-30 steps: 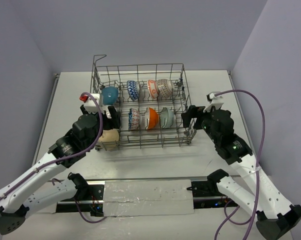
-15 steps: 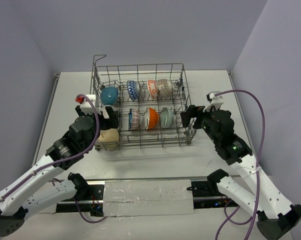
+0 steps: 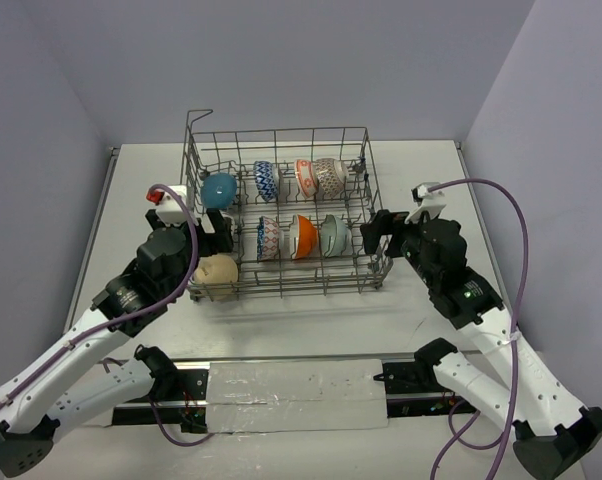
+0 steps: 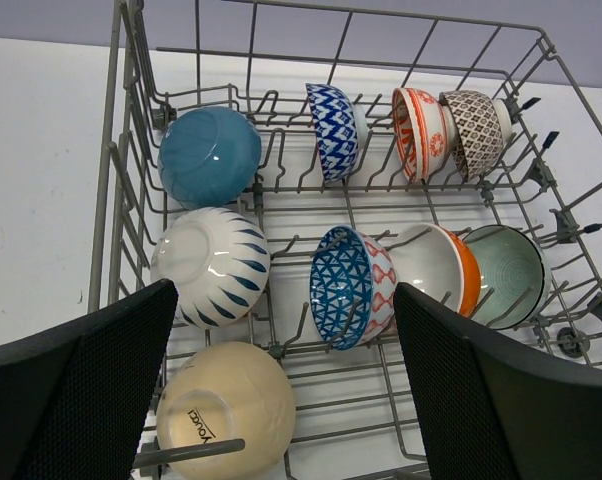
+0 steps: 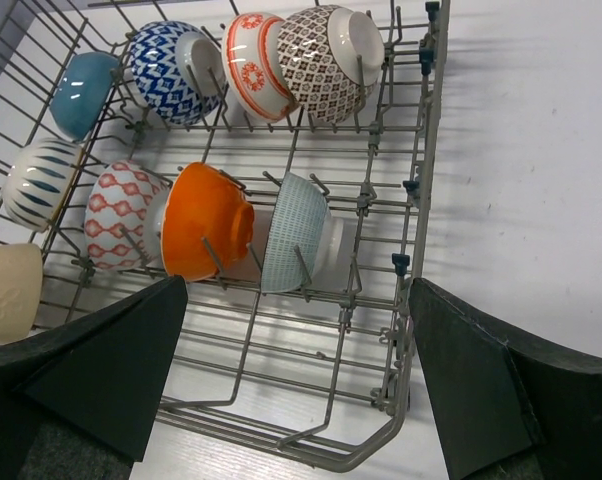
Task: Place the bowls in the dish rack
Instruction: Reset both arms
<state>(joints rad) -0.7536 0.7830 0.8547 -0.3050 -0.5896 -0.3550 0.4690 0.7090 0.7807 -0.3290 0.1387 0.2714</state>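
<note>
A: The left gripper (image 4: 284,300) is spread wide with nothing in it, and the dish rack (image 3: 281,285) sits right beneath it!
B: The cream bowl (image 4: 221,405) lies in the rack below its fingers. The right gripper (image 5: 299,290) gapes empty too, rack just ahead.
</note>
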